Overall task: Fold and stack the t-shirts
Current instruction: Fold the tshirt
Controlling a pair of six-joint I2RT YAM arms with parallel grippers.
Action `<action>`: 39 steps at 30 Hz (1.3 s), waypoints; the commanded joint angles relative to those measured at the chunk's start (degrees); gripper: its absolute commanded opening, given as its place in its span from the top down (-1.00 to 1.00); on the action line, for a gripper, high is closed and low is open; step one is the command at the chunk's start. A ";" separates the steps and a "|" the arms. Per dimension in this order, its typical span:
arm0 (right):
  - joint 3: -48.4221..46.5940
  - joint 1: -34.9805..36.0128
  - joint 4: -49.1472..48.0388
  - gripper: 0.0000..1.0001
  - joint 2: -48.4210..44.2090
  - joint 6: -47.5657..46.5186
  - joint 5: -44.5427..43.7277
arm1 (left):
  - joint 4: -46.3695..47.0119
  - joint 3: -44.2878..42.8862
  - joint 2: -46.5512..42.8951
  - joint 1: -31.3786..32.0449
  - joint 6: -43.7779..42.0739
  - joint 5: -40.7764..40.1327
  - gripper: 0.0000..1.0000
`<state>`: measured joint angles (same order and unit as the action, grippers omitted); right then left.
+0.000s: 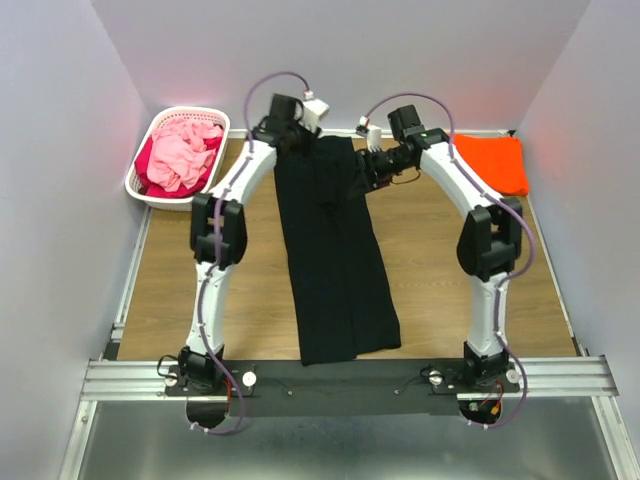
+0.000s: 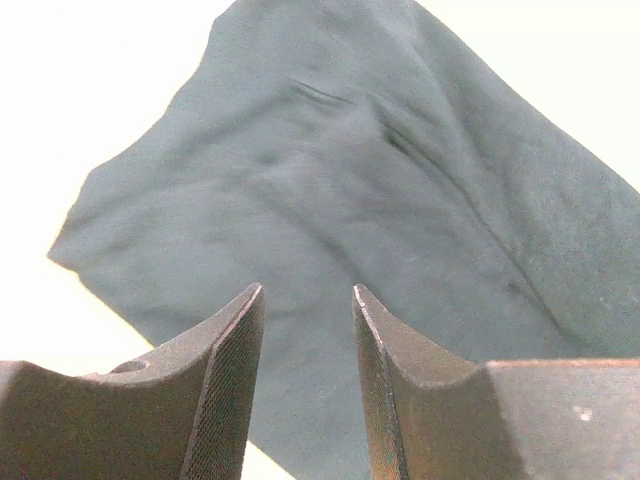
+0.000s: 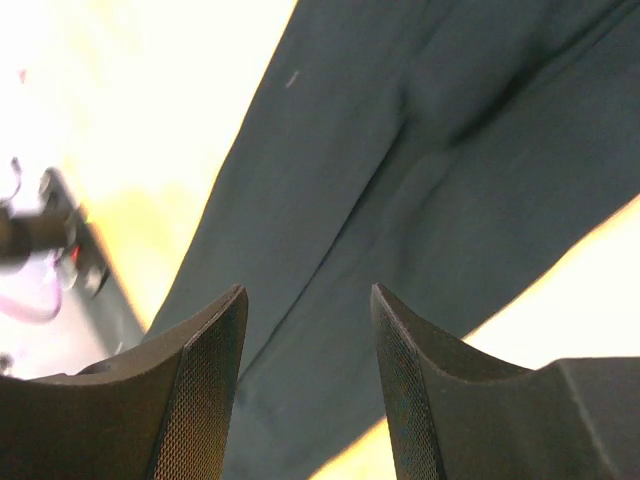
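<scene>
A white lattice plastic basket [image 1: 141, 172] sits at the far left corner of the brown wooden table [image 1: 440, 300], heaped with crumpled pink and red cloth [image 1: 180, 155]. A silver metal rail [image 1: 120, 378] runs along the table's near edge.

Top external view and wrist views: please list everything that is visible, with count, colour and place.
black t-shirt: 1, black, long folded strip down the table's middle.
orange t-shirt: 1, bright orange, folded, far right corner.
basket: 1, white lattice plastic, far left.
clothes: pile, pink and red, inside the basket.
table: 1, brown wood, centre of view.
left gripper: 1, dark, open, over the black t-shirt's far end.
right gripper: 1, dark, open, over the black t-shirt's far right edge.
</scene>
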<state>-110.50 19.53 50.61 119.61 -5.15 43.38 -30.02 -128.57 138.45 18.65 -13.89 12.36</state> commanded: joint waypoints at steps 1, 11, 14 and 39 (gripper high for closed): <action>-7.00 1.30 -4.11 -0.19 7.37 3.74 -6.63 | 4.62 4.89 -13.11 -2.66 1.85 2.93 -0.01; -17.56 1.30 -12.02 0.23 21.43 8.83 -13.40 | 2.78 21.25 -16.81 -3.01 5.80 8.19 0.13; -19.75 1.30 -14.22 0.28 24.51 10.24 -15.95 | 2.69 22.13 -15.67 -3.10 6.42 9.17 0.15; -14.57 -5.12 -16.51 0.42 29.36 19.39 -28.80 | 1.90 22.93 -11.37 -3.27 6.51 9.87 0.17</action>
<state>-126.37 15.88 30.70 146.06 15.18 19.88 -27.77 -103.57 124.95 15.49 -8.08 19.22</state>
